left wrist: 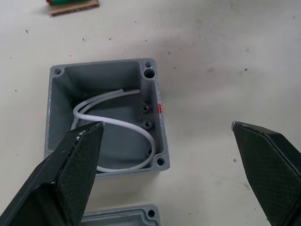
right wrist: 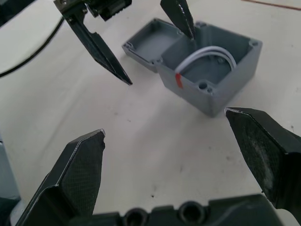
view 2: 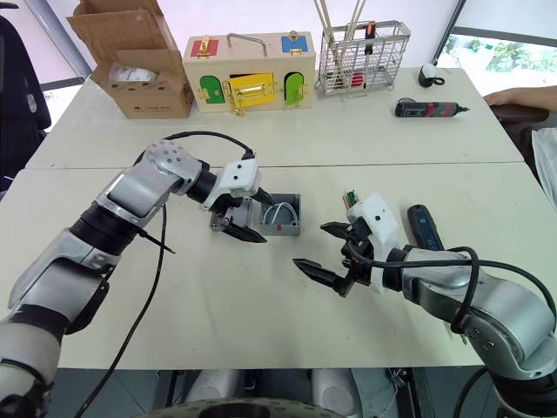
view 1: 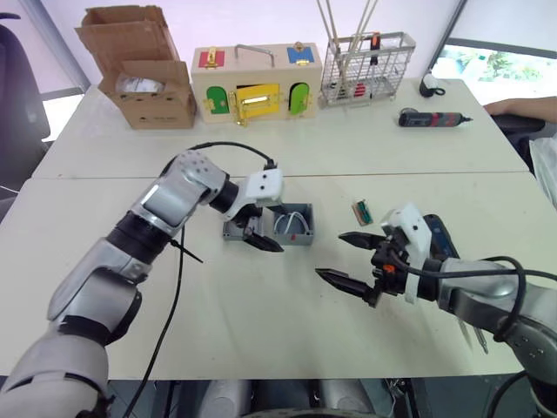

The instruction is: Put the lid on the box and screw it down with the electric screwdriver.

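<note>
The grey box (view 1: 296, 225) lies open on the white table, white wires coiled inside and a red mark on one side. The flat grey lid (right wrist: 142, 47) rests on the table right against the box, on the side toward my left arm. My left gripper (view 1: 264, 237) hovers open over the lid and the box's near edge, holding nothing. My right gripper (view 1: 331, 254) is open and empty, a short way to the right of the box and nearer to me. A dark blue device (view 1: 438, 235) lies on the table just behind my right wrist.
A small green and brown part (view 1: 363, 211) lies right of the box. At the back stand a cardboard box (view 1: 144, 74), a wooden box with coloured doors (view 1: 257, 83) and a wire basket (view 1: 367, 68). A black-and-red electric screwdriver (view 1: 431, 119) lies far right, near a person's arm (view 1: 522, 106).
</note>
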Robot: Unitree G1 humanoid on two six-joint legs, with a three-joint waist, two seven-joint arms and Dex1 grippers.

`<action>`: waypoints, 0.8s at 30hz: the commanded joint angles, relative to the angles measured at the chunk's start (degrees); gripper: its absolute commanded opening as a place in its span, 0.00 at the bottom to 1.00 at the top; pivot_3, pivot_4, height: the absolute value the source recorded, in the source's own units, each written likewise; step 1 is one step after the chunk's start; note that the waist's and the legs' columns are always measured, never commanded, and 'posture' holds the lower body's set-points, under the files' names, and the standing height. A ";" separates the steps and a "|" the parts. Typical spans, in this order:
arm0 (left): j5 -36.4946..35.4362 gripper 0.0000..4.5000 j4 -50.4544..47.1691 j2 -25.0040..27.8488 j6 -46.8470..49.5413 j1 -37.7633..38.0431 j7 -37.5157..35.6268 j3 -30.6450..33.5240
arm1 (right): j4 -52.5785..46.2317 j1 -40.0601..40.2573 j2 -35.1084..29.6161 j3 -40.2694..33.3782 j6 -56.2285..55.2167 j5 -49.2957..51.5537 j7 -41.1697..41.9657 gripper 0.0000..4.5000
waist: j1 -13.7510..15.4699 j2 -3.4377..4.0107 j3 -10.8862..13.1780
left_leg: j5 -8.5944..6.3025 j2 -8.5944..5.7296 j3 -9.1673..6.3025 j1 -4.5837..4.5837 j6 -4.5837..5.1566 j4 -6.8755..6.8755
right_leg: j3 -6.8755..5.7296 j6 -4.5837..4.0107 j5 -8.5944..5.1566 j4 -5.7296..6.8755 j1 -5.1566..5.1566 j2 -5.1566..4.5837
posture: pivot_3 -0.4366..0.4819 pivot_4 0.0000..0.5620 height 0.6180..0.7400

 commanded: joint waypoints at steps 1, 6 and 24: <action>3.09 0.99 1.03 -1.57 -3.27 -1.83 -1.22 -0.51 | -2.49 0.32 0.82 -0.39 -1.56 -1.31 -1.25 1.00 | 0.35 0.00 0.00 | -0.01 0.00 0.00 0.00 0.01 0.05 | 0.00 0.00 0.00 0.02 0.02 0.00 | 0.48 0.27 1.00; 5.75 0.99 4.11 -4.98 -5.54 -2.08 -1.09 -0.40 | -2.96 0.19 2.44 0.29 -1.23 -1.68 -2.97 1.00 | 0.70 0.00 0.00 | -0.01 -0.03 -0.01 0.00 0.02 0.12 | -0.01 0.00 0.00 0.06 0.05 -0.01 | 0.48 0.27 1.00; 12.03 0.13 14.65 -10.84 -10.34 -3.10 -1.31 -0.37 | -4.33 2.06 4.28 0.65 -1.15 -3.28 -6.07 1.00 | 0.59 0.00 0.00 | -0.01 -0.03 -0.02 0.00 0.02 0.12 | 0.00 0.00 0.00 0.10 0.03 0.02 | 0.48 0.27 1.00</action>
